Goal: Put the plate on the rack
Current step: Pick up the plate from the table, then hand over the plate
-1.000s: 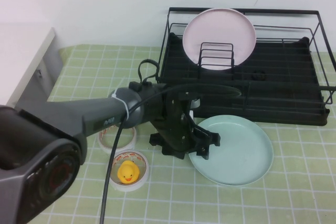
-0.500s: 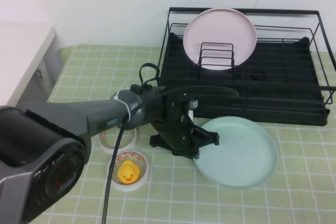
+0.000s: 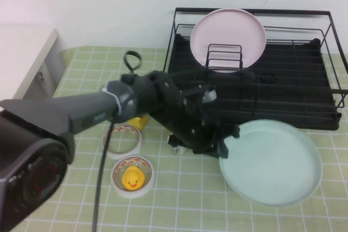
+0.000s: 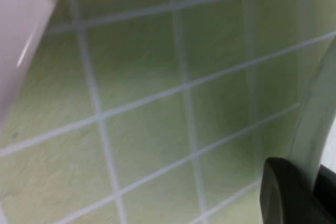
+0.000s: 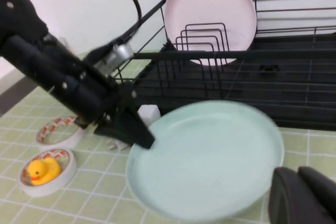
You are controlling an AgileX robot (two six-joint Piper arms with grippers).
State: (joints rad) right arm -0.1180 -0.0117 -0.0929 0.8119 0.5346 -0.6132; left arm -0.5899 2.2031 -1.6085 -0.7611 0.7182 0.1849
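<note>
Left pincer (image 3: 224, 146) is clamped on the near-left rim of the mint plate (image 3: 270, 160), fingers pinching the edge; the left wrist view shows a dark fingertip (image 4: 286, 195) pressed against the pale rim (image 4: 315, 124) over the green checked cloth. Plate looks tilted, left edge raised in the pincer, and it is held just above the worktop (image 3: 179, 210) just in front of the rack (image 3: 283, 88), toward the rack's right half, not on it. Plate's far edge is close to the rack's front rail, can't tell if they touch.

Right pincer (image 5: 304, 192) shows only in its own wrist view: dark fingertips close together at the frame edge, near the plate's rim (image 5: 205, 158), gripping nothing. Right arm doesn't appear in the high view.

Rack stands at the back right of the worktop, black tray base, wire frame. Pink plate (image 3: 228, 36) stands upright in it, leaning behind the small wire dividers (image 3: 224, 58) at the rack's left end.

Left of the plate: a roll of patterned tape (image 3: 122, 139) flat on the cloth, a second roll (image 3: 132, 176) nearer the robot with a yellow rubber duck (image 3: 132, 177) sitting in it. A small white block (image 5: 148, 115) lies by the rack's front left corner, beside the left arm
</note>
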